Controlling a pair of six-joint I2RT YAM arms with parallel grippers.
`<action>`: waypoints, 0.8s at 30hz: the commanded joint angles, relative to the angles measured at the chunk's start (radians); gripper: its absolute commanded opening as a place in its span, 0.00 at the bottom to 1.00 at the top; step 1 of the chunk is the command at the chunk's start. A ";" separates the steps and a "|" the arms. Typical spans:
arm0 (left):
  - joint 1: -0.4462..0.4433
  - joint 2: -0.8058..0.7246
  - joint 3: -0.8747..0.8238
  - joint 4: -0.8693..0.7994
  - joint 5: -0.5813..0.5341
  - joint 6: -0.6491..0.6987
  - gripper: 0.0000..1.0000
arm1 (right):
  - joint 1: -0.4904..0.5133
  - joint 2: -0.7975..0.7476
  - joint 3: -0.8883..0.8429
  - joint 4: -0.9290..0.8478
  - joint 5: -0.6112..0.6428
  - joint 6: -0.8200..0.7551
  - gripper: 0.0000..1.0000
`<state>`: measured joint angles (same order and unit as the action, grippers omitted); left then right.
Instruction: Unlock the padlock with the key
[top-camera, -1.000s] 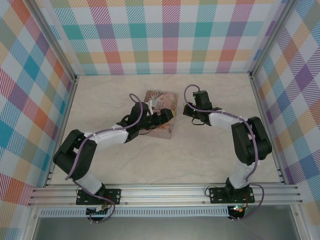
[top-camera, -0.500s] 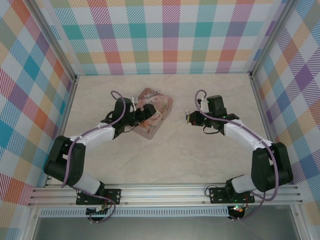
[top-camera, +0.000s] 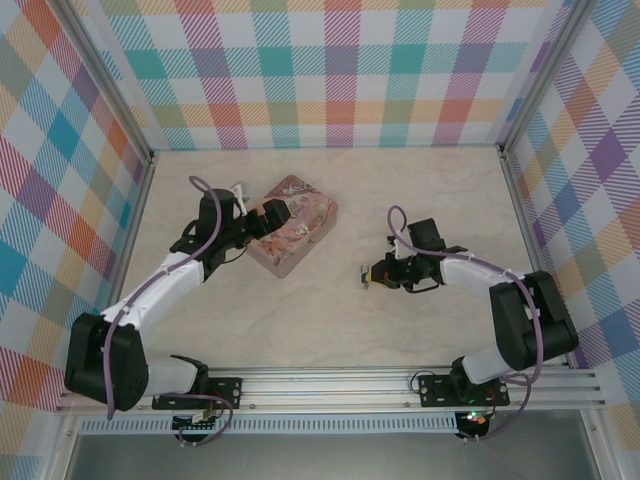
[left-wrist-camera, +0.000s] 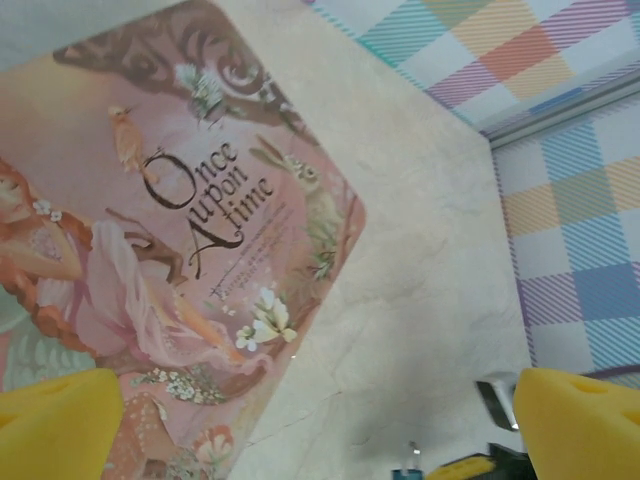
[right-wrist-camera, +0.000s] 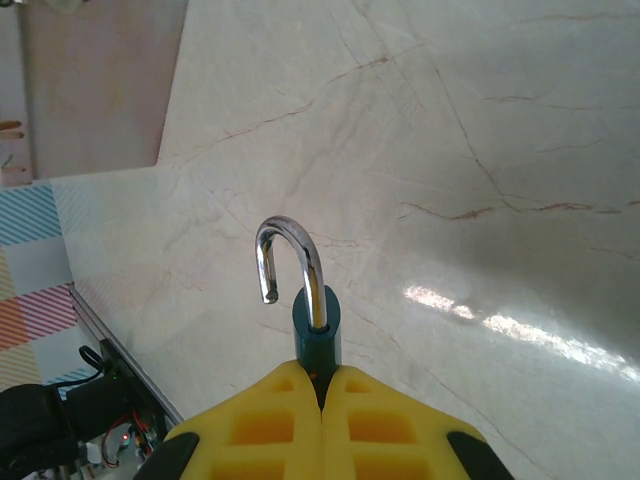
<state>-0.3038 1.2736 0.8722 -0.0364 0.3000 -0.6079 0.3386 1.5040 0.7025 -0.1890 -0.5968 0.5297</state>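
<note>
Right gripper (right-wrist-camera: 322, 388), wrist view: the two yellow fingers (right-wrist-camera: 270, 430) were pressed together on the lower end of the padlock (right-wrist-camera: 316, 330), whose blue-teal body was thus pinched between them. From the body the silvery shackle (right-wrist-camera: 300, 250) was carried up toward 12 o'clock and hooked over toward 10 o'clock, its short leg hanging free of the body, so that the lock was displayed open. Whether the body touched the table (top-camera: 420, 200) beneath it could not be told. In the overhead view this gripper was placed just beside the table's centre, toward 4 o'clock, pointing toward 9 o'clock. The pink illustrated tin (top-camera: 295, 222) was set apart from it, toward 10 o'clock of centre. The left gripper (left-wrist-camera: 315, 400) was positioned at the tin's 9 o'clock edge with its pads spread wide and nothing held between them, the tin's lid lying below. The work of the key was judged complete and the closing step to be in hand. The next move was judged to call for the open padlock to be lowered gently onto bare table and the grip on it relaxed, without the shackle being knocked shut.
</note>
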 joint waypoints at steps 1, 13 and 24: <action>0.017 -0.052 0.013 -0.056 -0.024 0.038 1.00 | 0.013 0.056 0.032 0.052 -0.051 0.033 0.06; 0.019 -0.080 -0.025 -0.073 -0.028 0.027 1.00 | 0.020 0.168 0.063 0.045 0.010 0.018 0.17; 0.022 -0.106 -0.004 -0.111 -0.060 0.048 1.00 | 0.015 0.058 0.056 -0.065 0.159 -0.029 0.33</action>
<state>-0.3008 1.2037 0.8635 -0.1139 0.2646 -0.5831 0.3531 1.6291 0.7425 -0.2035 -0.4973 0.5339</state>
